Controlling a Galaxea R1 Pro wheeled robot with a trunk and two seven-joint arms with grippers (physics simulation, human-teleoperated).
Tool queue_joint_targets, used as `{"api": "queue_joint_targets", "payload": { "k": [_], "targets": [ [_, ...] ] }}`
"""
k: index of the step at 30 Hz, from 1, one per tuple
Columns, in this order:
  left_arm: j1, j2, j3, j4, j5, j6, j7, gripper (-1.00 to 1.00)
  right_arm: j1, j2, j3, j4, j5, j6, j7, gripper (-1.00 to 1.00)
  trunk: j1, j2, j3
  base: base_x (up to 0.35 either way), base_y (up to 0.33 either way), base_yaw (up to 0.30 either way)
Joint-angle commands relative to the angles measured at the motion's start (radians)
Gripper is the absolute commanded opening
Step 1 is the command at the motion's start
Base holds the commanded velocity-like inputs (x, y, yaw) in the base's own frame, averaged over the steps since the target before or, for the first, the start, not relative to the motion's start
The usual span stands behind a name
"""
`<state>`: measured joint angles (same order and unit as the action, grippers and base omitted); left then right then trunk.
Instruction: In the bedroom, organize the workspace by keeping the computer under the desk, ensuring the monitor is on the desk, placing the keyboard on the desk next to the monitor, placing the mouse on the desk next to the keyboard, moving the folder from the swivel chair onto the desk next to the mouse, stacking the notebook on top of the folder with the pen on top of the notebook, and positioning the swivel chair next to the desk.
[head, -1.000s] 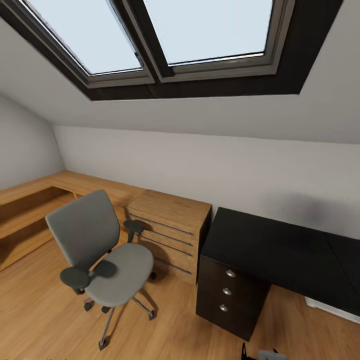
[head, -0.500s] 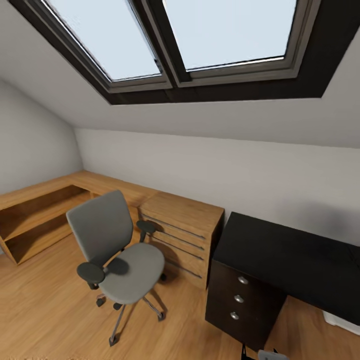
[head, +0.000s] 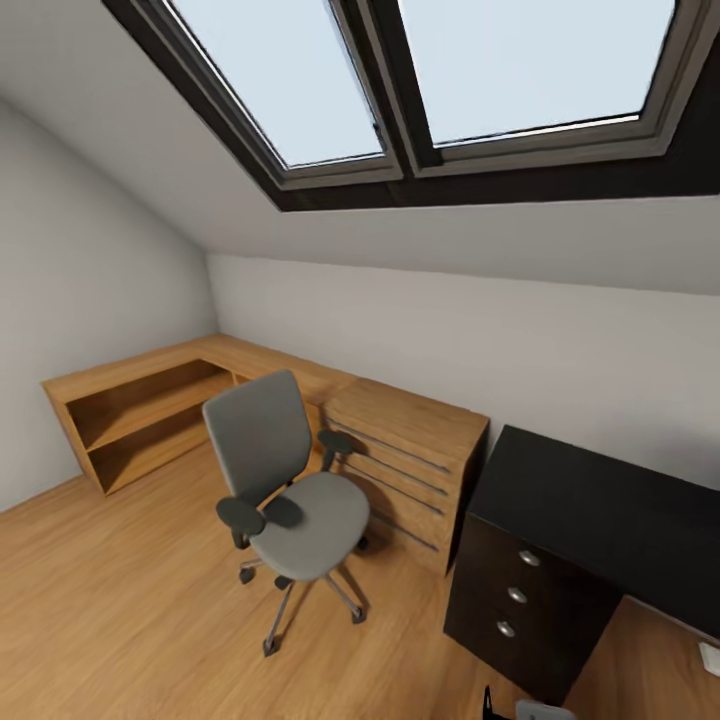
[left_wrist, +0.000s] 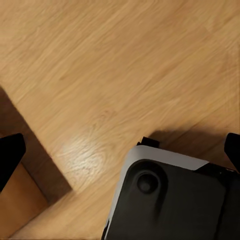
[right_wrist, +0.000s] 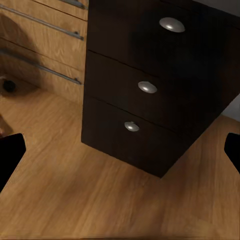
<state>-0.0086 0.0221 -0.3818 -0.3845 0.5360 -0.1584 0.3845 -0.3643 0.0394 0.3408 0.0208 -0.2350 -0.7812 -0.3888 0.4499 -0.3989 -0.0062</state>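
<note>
Under the sloped white ceiling of the bedroom, the head view takes in a two-pane skylight (head: 440, 90) above a honey-coloured wood floor (head: 120, 610). The swivel chair (head: 285, 490) stands on that floor, its grey seat bare, its back turned toward a low wooden shelf unit (head: 140, 410) that runs along the left wall into the corner. Just beside the chair, against the far wall, is a light wooden dresser (head: 415, 470) with bar handles. Close to the dresser's right side stands the black desk (head: 610, 510); what shows of its tabletop is bare, and its pedestal carries three drawers (head: 520, 590) with round silver knobs. The chair is near the desk, with the dresser between them.

In the left wrist view, the left claw (left_wrist: 120, 160) shows as dark finger tips at the two side edges, set wide apart and holding nothing, so it is released. It points at the wood floor, with a grey and black part of the robot's base (left_wrist: 170, 200) beneath it.

In the right wrist view, the right claw (right_wrist: 120, 152) also shows tips spread far apart, released and empty. It faces the desk's drawers, the dresser just beside them.
</note>
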Motion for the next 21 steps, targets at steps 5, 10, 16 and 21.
{"api": "queue_joint_targets", "payload": {
  "k": [5,10,16,21],
  "targets": [
    [-0.001,0.001,-0.009,0.001,0.01,-0.004,0.004,1.0,-0.001,0.0,0.009,0.002,-0.006,-0.003,-0.004,1.0,0.0,-0.001,-0.007,-0.07,0.047,0.163],
    [-0.001,0.001,-0.009,0.002,0.01,-0.004,0.004,1.0,-0.001,0.002,0.009,0.002,-0.006,0.003,-0.004,1.0,0.0,-0.001,-0.013,-0.014,0.01,0.154],
    [-0.001,0.0,-0.009,0.002,0.01,-0.004,0.004,1.0,-0.001,0.002,0.01,0.002,-0.006,0.023,-0.004,1.0,0.0,-0.001,-0.021,-0.003,0.002,0.152],
    [-0.001,0.0,-0.01,0.003,0.01,-0.003,0.004,1.0,-0.001,0.002,0.009,0.002,-0.005,0.031,-0.004,1.0,0.0,-0.001,-0.028,-0.001,0.0,0.152]
  ]
}}
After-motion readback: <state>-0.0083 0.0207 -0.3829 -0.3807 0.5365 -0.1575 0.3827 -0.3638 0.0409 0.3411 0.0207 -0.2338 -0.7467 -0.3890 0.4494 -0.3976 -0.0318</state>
